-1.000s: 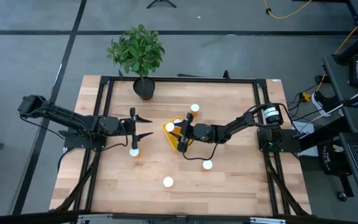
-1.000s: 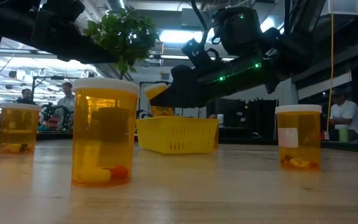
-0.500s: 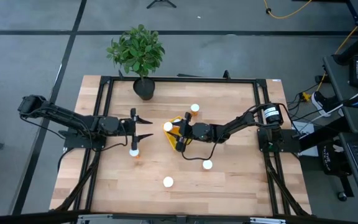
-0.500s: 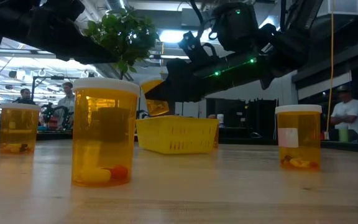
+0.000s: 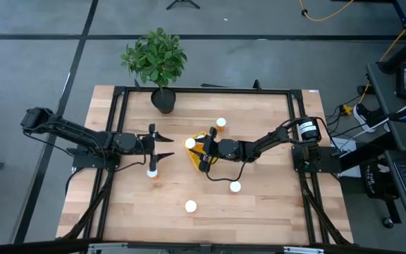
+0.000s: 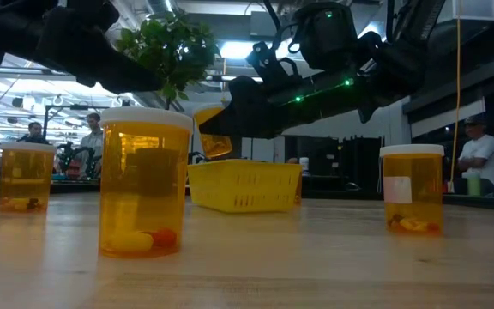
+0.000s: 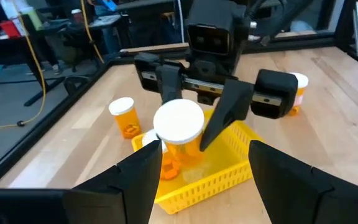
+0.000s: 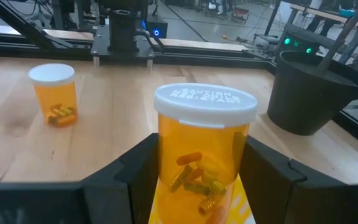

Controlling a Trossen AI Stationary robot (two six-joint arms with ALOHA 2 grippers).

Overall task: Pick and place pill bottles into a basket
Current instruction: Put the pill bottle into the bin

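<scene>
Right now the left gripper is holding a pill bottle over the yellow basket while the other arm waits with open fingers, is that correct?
Not quite: the right gripper holds the pill bottle over the yellow basket, as the left wrist view shows. The left gripper is the one waiting with open fingers, beside the basket.
</scene>
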